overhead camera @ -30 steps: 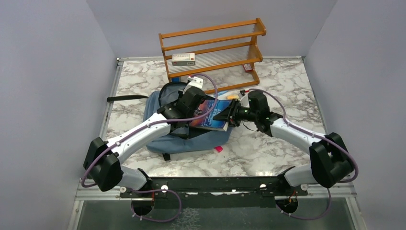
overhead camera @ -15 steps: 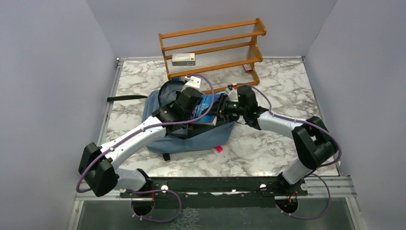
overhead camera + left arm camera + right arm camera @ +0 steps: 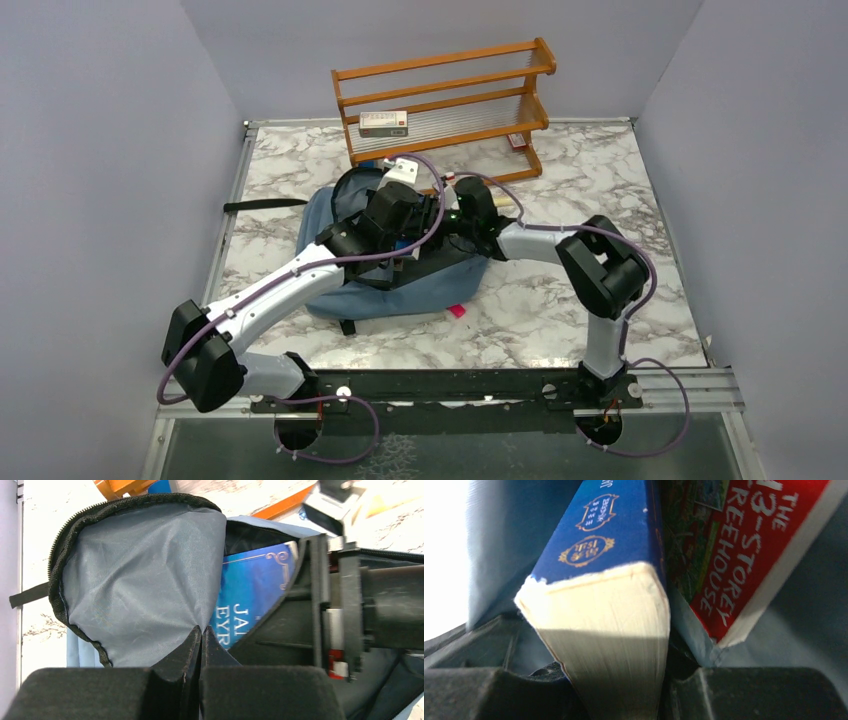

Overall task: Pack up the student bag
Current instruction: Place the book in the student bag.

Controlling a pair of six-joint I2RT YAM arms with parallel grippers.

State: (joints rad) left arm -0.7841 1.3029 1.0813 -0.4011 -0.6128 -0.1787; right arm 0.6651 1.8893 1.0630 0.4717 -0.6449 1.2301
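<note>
**Student bag open on table; both jaws engaged at its mouth**

Location: the student bag [image 3: 395,295] lies flat on the marble table [image 3: 570,300], left of centre and just in front of a wooden rack [image 3: 440,105]. Its zipped mouth faces the rack. A black strap [image 3: 265,205] trails off to the left.

Left jaws: fully closed, pinching the edge of the bag's grey-lined flap [image 3: 140,570]. The flap stands raised off the opening.

Right jaws: partly open, clamped across the page edge of a thick blue book [image 3: 599,535]. The book sits in the bag's mouth, spine up, with bag fabric on one side of it.

Contents: a red book [image 3: 744,545], title reading "13-Storey Treehouse", lies inside the bag against the blue book's far side.

Other items: a small box [image 3: 384,123] rests on the rack's middle shelf. A small pink object [image 3: 456,311] lies on the table by the bag's near right corner.
</note>
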